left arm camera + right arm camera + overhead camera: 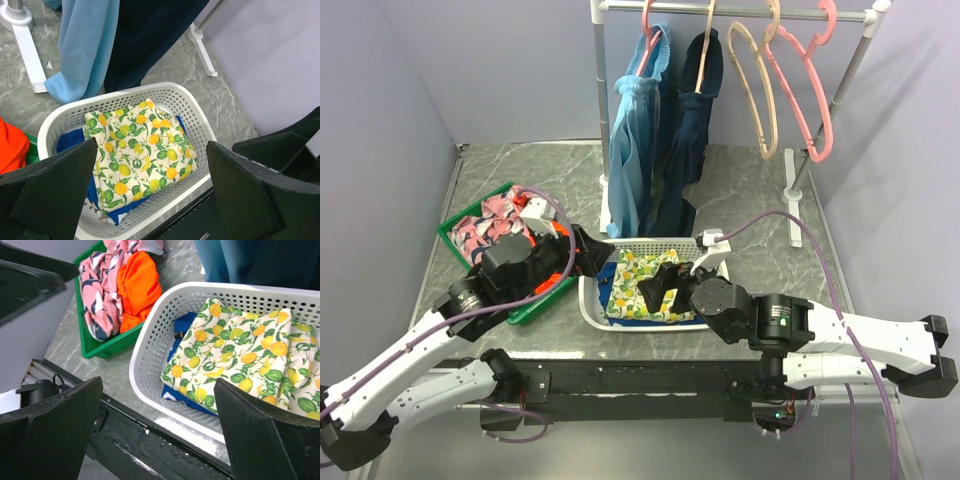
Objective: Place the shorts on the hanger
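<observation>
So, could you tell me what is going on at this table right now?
Two robot arms are meant to hang up a pair of shorts, but nothing is held yet. The left gripper and the right gripper are both open and empty, poised by the white basket that holds the lemon-print cloth. The pink shorts lie in the green bin beside an orange garment. The beige hanger hangs bare on the rack.

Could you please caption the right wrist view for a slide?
Open right pincer over a white basket of lemon-print cloth; the pink shorts lie in the green bin beside it.
</observation>
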You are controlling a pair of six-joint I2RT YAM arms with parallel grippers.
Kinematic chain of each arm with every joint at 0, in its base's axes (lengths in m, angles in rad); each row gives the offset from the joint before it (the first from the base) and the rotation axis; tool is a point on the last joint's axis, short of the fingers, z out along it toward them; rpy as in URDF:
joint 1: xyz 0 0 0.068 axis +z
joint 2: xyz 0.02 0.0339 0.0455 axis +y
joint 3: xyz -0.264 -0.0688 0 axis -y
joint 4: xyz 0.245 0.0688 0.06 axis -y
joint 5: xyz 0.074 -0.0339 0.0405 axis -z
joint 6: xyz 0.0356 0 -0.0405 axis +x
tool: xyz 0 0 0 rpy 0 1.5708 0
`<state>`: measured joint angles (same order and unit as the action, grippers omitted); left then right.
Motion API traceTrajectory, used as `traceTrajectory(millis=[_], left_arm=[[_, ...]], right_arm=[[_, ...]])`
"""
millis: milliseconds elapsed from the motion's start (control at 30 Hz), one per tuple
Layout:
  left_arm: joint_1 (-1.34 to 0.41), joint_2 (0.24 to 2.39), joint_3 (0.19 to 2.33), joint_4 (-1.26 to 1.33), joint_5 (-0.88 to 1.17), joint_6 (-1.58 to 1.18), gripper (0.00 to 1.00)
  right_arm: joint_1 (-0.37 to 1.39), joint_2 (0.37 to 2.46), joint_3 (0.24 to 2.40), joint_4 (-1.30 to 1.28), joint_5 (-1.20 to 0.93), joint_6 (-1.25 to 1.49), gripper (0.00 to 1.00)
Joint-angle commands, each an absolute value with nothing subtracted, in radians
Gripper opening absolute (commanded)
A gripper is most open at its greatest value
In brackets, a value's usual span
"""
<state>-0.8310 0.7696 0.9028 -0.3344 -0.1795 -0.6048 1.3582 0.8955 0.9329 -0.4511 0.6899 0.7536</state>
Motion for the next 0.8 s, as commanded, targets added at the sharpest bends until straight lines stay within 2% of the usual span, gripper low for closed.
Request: traceTrajectory(millis=[0, 767], left_arm=[[-0.835, 0.749, 0.897, -0.291, -0.206, -0.606, 0.97], [-0.834, 0.733, 0.821, -0.362, -0.307, -0.753, 0.96]], right_arm=[[1.358, 0.867, 0.927, -0.459, 0.735, 0.764, 1.0], [1.333, 0.933, 0.911, -0.44, 0.678, 0.773, 1.0]])
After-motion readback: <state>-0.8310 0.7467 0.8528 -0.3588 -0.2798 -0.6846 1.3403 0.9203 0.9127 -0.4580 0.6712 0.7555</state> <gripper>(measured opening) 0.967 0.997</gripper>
